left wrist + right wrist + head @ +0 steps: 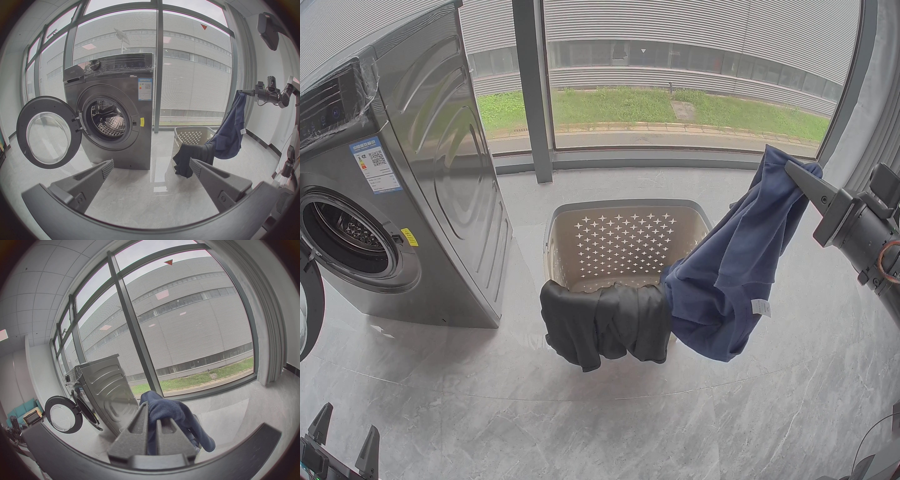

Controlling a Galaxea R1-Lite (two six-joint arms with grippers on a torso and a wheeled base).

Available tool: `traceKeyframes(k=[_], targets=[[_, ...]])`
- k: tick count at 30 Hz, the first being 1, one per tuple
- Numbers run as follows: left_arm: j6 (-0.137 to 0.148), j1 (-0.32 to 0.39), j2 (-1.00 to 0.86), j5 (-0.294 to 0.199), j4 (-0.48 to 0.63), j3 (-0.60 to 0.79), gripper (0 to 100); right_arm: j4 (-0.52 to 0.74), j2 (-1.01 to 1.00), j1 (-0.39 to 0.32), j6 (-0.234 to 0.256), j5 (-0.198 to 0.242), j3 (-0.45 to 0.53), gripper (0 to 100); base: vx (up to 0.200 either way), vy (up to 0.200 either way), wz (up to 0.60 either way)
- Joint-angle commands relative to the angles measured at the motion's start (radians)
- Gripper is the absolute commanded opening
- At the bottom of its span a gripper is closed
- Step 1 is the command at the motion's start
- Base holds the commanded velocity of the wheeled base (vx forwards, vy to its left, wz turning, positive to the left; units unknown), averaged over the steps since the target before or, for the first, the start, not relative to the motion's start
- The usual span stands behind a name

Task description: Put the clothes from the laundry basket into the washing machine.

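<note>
Between right fingers (134,432), blue garment (167,410)

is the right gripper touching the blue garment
Touching. The right wrist view shows the right gripper with its jaws shut on the blue garment.

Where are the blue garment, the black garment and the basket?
blue garment (731,269): head view, on its hanging middle.
black garment (606,325): head view, on the part draped over the rim.
basket (619,240): head view, on its starred back wall.
</note>
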Motion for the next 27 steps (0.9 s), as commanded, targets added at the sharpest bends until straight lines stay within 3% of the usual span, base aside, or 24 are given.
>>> traceKeyframes(k=[1, 27], targets=[[0.0, 0.0, -0.018, 0.0, 0.0, 0.018, 100, -0.012, 0.0, 0.001, 0.0, 0.0, -0.009, 0, 0.0, 0.2, 0.0], [0.0, 0.0, -0.018, 0.0, 0.0, 0.018, 100, -0.021, 0.02, 0.001, 0.006, 0.005, -0.015, 0, 0.0, 0.2, 0.0]])
